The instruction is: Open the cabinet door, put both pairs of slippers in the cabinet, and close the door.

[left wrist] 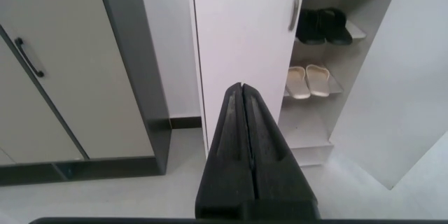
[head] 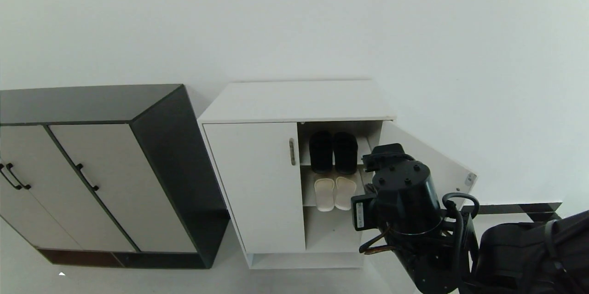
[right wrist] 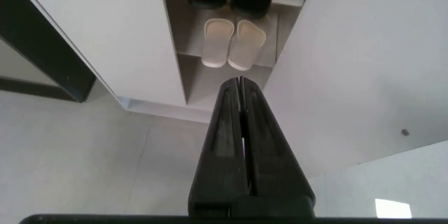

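Observation:
The white cabinet (head: 294, 100) stands against the wall with its right door (head: 432, 160) swung open and its left door (head: 257, 183) closed. A pair of black slippers (head: 333, 151) sits on the top shelf, and a pair of white slippers (head: 335, 193) on the shelf below. My right arm (head: 400, 193) hangs in front of the open door's inner face. The right gripper (right wrist: 241, 82) is shut on nothing, pointing at the white slippers (right wrist: 234, 42) from a short distance. The left gripper (left wrist: 242, 87) is shut and empty, held back from the closed left door (left wrist: 245, 35).
A dark cabinet (head: 179, 156) with three pale doors stands close to the left of the white one. The white cabinet's bottom compartment (head: 329, 229) holds nothing. Bare floor lies in front, and a plain wall rises behind.

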You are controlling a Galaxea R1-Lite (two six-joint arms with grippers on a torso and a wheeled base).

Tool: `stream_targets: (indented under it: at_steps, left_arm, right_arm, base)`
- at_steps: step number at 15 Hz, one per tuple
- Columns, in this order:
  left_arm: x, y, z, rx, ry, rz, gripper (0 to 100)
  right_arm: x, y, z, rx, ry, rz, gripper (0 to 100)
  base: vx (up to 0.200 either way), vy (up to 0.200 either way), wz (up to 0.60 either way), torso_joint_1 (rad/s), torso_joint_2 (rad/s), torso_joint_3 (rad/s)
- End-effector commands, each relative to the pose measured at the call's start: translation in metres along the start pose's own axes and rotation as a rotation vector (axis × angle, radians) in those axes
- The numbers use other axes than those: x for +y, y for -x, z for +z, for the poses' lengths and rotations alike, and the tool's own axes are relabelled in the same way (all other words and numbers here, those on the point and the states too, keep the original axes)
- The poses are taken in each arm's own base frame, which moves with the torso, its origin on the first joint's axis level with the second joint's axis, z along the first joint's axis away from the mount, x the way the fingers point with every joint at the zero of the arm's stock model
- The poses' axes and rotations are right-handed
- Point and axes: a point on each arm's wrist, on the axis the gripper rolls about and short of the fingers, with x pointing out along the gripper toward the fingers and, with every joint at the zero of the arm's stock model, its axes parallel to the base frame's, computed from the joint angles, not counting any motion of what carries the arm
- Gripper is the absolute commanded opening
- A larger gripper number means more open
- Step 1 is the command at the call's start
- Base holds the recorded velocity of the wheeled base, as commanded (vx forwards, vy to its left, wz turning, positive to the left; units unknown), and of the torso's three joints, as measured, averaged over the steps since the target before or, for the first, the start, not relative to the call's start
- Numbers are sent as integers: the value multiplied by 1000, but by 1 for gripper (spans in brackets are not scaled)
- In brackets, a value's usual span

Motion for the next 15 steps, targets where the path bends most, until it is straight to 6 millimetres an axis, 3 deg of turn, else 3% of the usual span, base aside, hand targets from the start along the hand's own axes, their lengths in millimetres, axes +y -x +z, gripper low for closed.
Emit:
stream_targets:
  at_steps: [1,10,15]
  left_arm:
    - [0,0,0,0,0,0,0]
    - [0,0,0,0,0,0,0]
    - [0,0,0,0,-2,0,0]
  right_arm:
    - [1,0,-1,1,2,1,0]
    - [-1,0,-2,-2,10,5,0]
    - [-1,1,-6,9,22,4,0]
  base:
    - [0,0,0,246,-554,-310]
    - [0,0,0,230,-510,-284]
    - [0,0,-600,17,-29,-17]
